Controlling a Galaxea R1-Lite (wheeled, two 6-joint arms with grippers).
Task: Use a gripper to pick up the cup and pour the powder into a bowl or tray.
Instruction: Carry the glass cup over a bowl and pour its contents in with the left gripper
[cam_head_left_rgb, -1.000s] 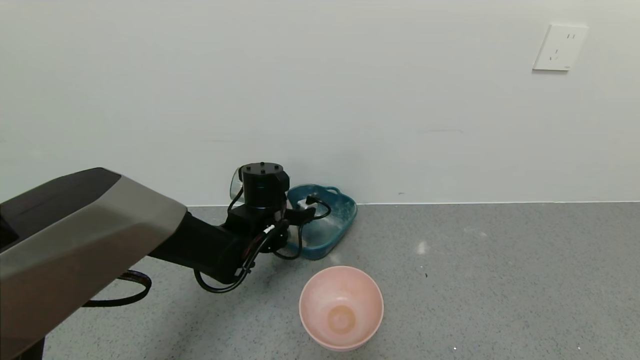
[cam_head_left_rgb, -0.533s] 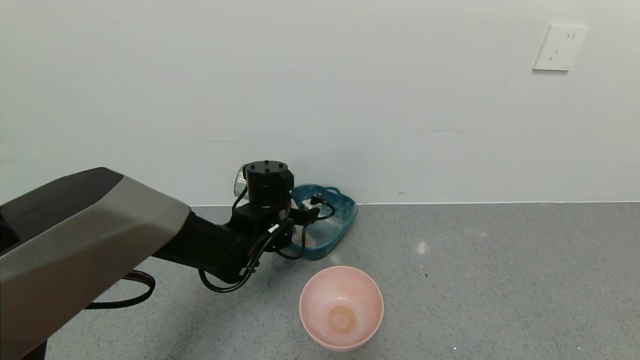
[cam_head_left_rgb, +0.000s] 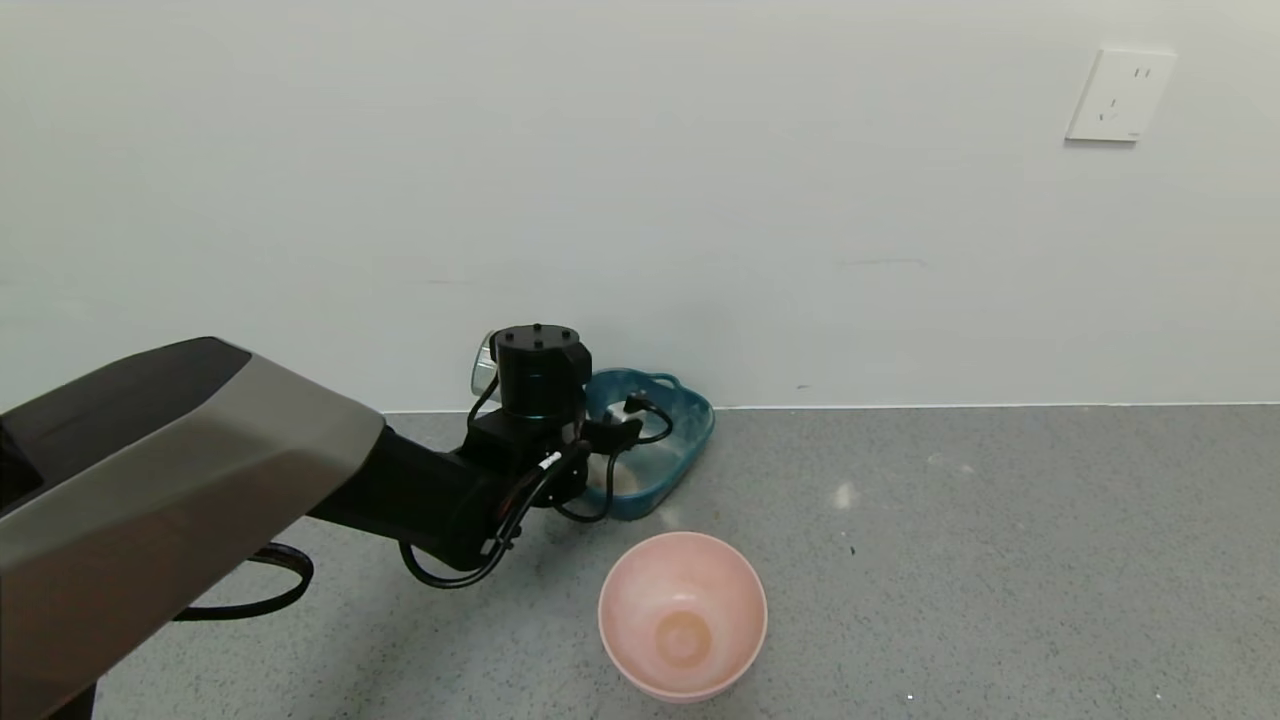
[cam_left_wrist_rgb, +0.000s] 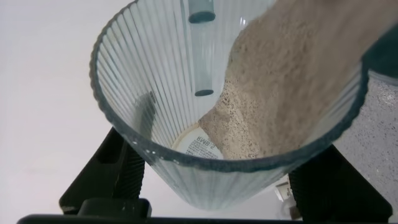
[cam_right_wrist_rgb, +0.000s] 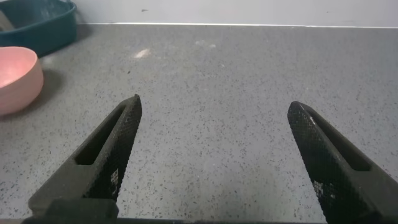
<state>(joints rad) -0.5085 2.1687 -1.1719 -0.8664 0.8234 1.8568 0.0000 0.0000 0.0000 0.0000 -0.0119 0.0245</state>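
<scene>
My left gripper (cam_head_left_rgb: 543, 392) is raised over the near left edge of the dark teal basin (cam_head_left_rgb: 672, 432), which stands against the wall. It is shut on the ribbed pale blue-grey cup (cam_left_wrist_rgb: 186, 93), one black finger (cam_left_wrist_rgb: 115, 171) on each side. The cup is tilted, and only its edge (cam_head_left_rgb: 484, 364) shows past the wrist in the head view. Whitish-beige powder (cam_left_wrist_rgb: 280, 93) lies along the cup's lower side up to its rim. A pale patch of powder (cam_head_left_rgb: 627, 480) lies in the basin. My right gripper (cam_right_wrist_rgb: 211, 155) is open and empty over bare floor.
A round pink bowl (cam_head_left_rgb: 683, 612) stands on the grey speckled floor in front of the basin; the right wrist view shows it (cam_right_wrist_rgb: 15, 78) beside the basin (cam_right_wrist_rgb: 38, 25). The white wall is close behind the basin, with a socket (cam_head_left_rgb: 1120, 95) high at the right.
My left wrist has hardly moved, and the edge of the cup still shows behind it. A pale patch of powder still shows in the basin.
</scene>
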